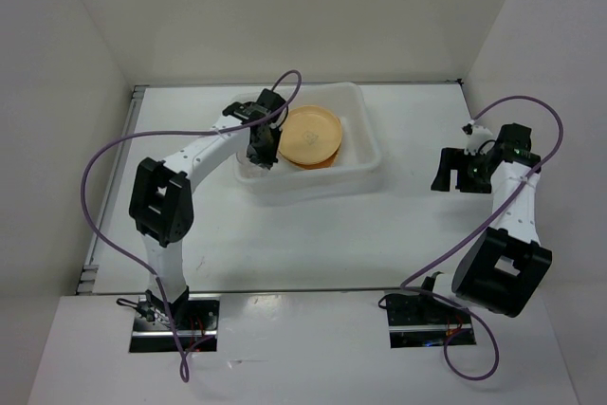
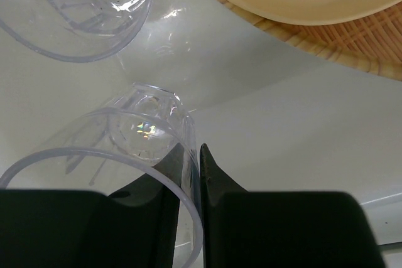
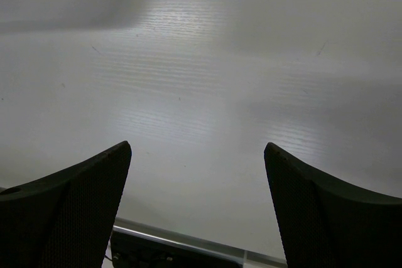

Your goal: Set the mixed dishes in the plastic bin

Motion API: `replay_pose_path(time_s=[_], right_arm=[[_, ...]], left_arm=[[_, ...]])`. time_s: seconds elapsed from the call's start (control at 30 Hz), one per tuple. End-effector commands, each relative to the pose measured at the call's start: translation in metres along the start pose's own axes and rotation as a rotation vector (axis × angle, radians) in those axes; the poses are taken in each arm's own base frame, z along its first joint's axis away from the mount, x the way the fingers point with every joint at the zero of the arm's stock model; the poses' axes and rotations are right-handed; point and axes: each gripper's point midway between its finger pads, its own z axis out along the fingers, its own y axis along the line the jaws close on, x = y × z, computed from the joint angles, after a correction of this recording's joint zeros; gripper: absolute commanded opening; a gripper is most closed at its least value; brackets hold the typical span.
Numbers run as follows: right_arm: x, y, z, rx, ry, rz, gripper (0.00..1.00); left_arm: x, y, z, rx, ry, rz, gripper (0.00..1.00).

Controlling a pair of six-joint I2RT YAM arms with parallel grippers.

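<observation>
**Left gripper pinching a clear cup inside the bin, right gripper open at the side**

On the left, my left gripper (image 1: 262, 153) reaches down into the left end of the plastic bin (image 1: 366, 121). Its fingers are nearly together, one inside and one outside the wall of the clear cup (image 2: 144, 131), pinching that wall at the rim. The cup lies tilted, with its mouth toward my wrist camera. A second clear cup shape (image 2: 88, 10) shows above it; I cannot tell whether it is another cup or a reflection in the bin's wall.

To the right of the cup, also inside the bin, a tan-yellow plate (image 1: 309, 136) sits on top of the orange woven dish (image 2: 370, 42).

Far right, well apart from the bin, my right gripper (image 1: 451, 174) is above the white table (image 1: 417, 234), fingers spread wide and holding nothing.
</observation>
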Motion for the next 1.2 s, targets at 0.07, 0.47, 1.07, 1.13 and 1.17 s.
replay_pose_path(time_s=[0.07,0.47,1.07,1.13,1.17], right_arm=[[-0.009,-0.007,-0.008,0.031,-0.055,-0.001,0.91],[-0.007,-0.008,-0.006,0.028,-0.046,0.003,0.91],[-0.011,-0.008,-0.014,0.044,-0.077,-0.005,0.93],[-0.012,-0.006,-0.017,0.040,-0.089,-0.019,0.95],[-0.014,-0.005,-0.019,0.043,-0.098,-0.024,0.95]], left_arm=[[-0.014,0.003,0.011,-0.025,-0.064,0.006,0.00],[-0.021,-0.003,0.015,-0.008,-0.074,-0.015,0.24],[-0.073,0.049,-0.287,0.162,-1.037,-0.250,1.00],[-0.039,0.072,-0.266,0.082,-1.020,-0.276,1.00],[-0.022,0.085,-0.279,0.056,-1.048,-0.301,1.00]])
